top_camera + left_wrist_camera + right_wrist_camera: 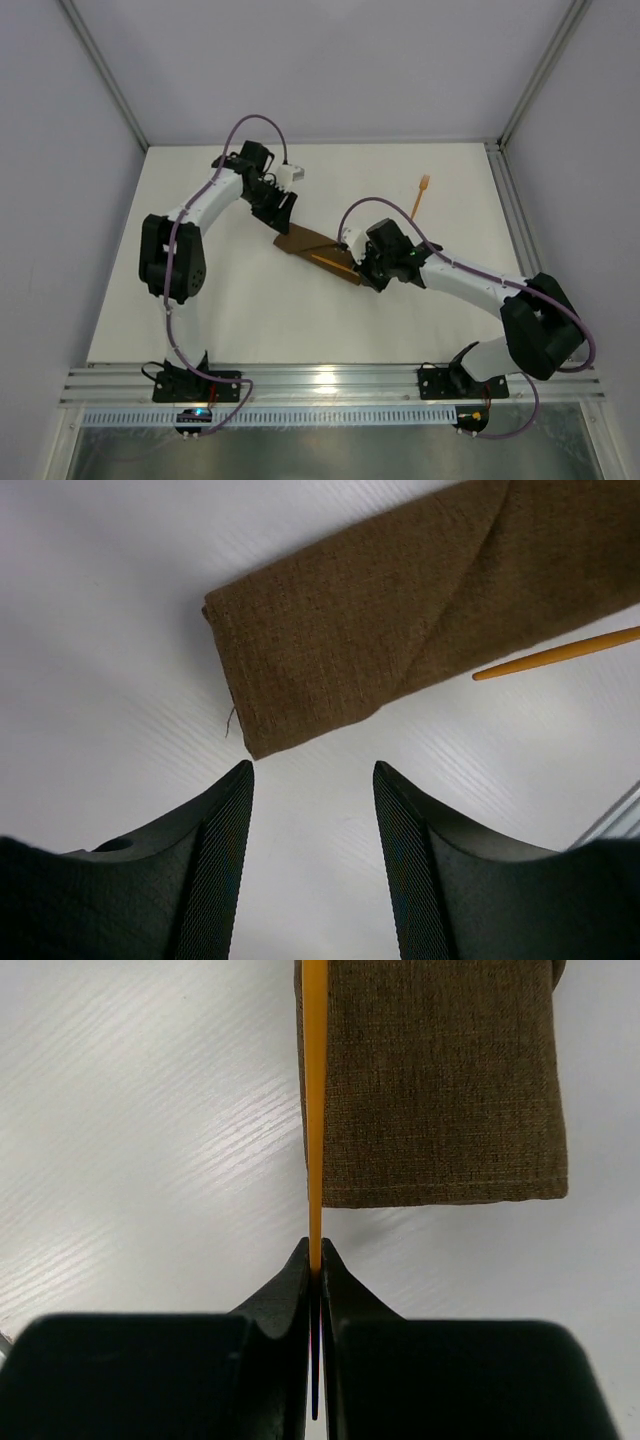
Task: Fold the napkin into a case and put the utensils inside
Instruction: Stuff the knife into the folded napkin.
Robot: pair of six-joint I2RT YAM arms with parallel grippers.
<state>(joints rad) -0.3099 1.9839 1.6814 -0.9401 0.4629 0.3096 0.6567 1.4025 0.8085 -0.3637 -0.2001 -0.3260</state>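
The napkin lies folded into a narrow dark brown case (312, 245) (400, 600) (440, 1080) mid-table. My right gripper (357, 266) (315, 1252) is shut on the plain pointed orange utensil (314, 1110) (326, 262) (560, 654), gripping one end. The utensil runs along the case's near long edge, and its pointed tip shows beside the cloth, outside it. Just off the case's left end, my left gripper (283, 222) (312, 767) stands open with only bare table between its fingers. The orange fork (423, 192) lies alone at the back right.
White table top (250, 310) with a metal rail (330, 382) along the near edge and enclosure walls and frame posts (530, 90) around it. Both arms reach toward the middle from the near corners.
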